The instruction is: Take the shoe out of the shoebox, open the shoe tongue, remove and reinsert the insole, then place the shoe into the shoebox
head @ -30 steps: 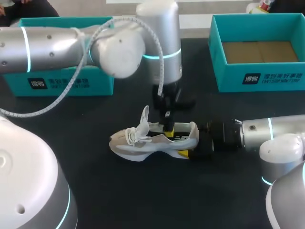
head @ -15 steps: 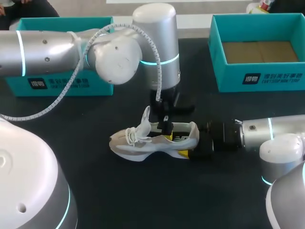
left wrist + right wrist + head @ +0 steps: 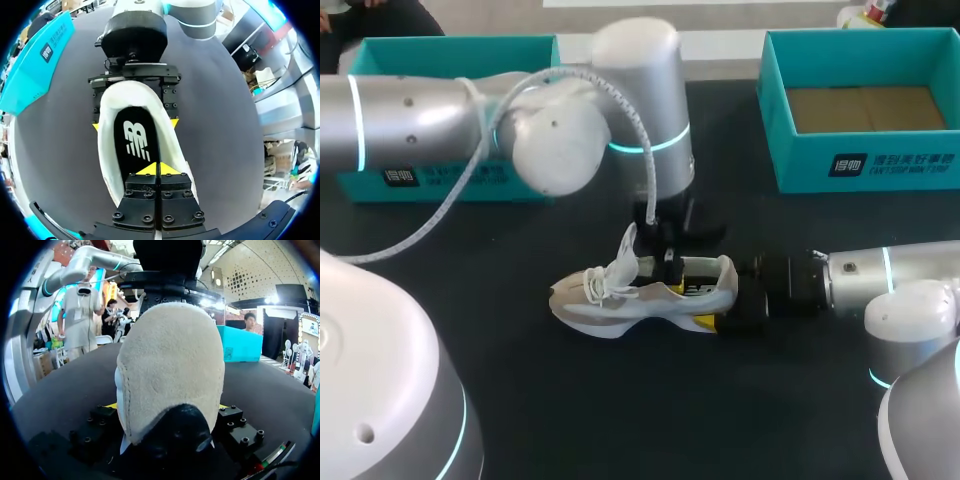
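Observation:
A white sneaker [image 3: 640, 295] lies on the black table, toe to the left, its tongue and laces pulled up. My right gripper [image 3: 730, 305] holds its heel; in the left wrist view its yellow tips sit on both sides of the heel [image 3: 132, 95]. The beige heel [image 3: 170, 370] fills the right wrist view, held in my right gripper [image 3: 167, 407]. My left gripper [image 3: 157, 169] is shut, its tips together just above the black insole [image 3: 135, 140] inside the shoe. In the head view the left gripper [image 3: 668, 262] hangs over the shoe's opening. The open teal shoebox [image 3: 775, 110] stands back right.
A second teal box [image 3: 450, 175] stands at the back left, partly behind my left arm. The open shoebox's side also shows in the left wrist view as the teal box [image 3: 35, 65]. Bare black table [image 3: 650, 400] lies in front of the shoe.
My left arm has tilted a little, its shut gripper staying in the shoe's opening. The shoe and the right arm have stayed put.

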`<state>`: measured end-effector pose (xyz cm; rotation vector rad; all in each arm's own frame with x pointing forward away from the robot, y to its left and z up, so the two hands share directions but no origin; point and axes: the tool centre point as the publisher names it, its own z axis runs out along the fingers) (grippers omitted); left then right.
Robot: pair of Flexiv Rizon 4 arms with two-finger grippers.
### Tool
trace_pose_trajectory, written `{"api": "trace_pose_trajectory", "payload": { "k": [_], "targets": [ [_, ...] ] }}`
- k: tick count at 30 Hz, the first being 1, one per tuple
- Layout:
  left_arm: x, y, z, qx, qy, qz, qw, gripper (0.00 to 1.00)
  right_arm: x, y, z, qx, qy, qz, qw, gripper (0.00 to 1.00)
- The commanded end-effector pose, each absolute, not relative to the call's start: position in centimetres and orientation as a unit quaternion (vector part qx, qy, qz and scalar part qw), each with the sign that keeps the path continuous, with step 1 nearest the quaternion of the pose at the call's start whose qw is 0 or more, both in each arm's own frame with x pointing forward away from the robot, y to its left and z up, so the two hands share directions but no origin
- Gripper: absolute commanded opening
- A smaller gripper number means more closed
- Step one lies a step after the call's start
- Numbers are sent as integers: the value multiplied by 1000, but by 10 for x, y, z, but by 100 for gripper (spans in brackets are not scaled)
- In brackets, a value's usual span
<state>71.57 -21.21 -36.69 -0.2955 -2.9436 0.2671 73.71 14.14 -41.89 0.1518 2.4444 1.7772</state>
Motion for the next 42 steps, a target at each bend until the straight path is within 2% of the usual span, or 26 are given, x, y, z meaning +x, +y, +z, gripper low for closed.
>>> {"api": "trace_pose_trajectory", "payload": {
  "k": [1, 10, 11, 12, 13, 22, 35, 36, 37, 38, 42],
  "targets": [
    [714, -210, -380, -96, -988, 93, 80, 0, 737, 142, -422, 51, 807, 585, 59, 0],
    [710, -210, -390, -110, -986, 95, 82, 0, 737, 142, -422, 51, 807, 585, 59, 0],
    [709, -210, -390, -111, -986, 94, 82, 5, 737, 142, -422, 51, 807, 585, 59, 0],
    [707, -210, -389, -118, -985, 96, 82, 27, 737, 142, -422, 51, 807, 585, 59, 0],
    [707, -211, -389, -118, -985, 96, 83, 30, 737, 142, -422, 51, 807, 585, 59, 0],
    [706, -216, -399, -133, -984, 92, 71, 39, 737, 142, -422, 51, 807, 585, 59, 0],
    [722, -209, -431, -115, -989, 93, -12, 34, 737, 142, -422, 51, 807, 585, 59, 0],
    [723, -209, -434, -115, -989, 93, -20, 29, 737, 142, -422, 51, 807, 585, 59, 0],
    [725, -209, -436, -114, -989, 90, -26, 18, 737, 142, -422, 51, 807, 585, 59, 0],
    [726, -209, -438, -115, -989, 86, -25, 0, 737, 142, -422, 51, 807, 585, 59, 0],
    [732, -207, -436, -109, -990, 85, -26, 0, 737, 142, -422, 51, 807, 585, 59, 0]
  ]
}}
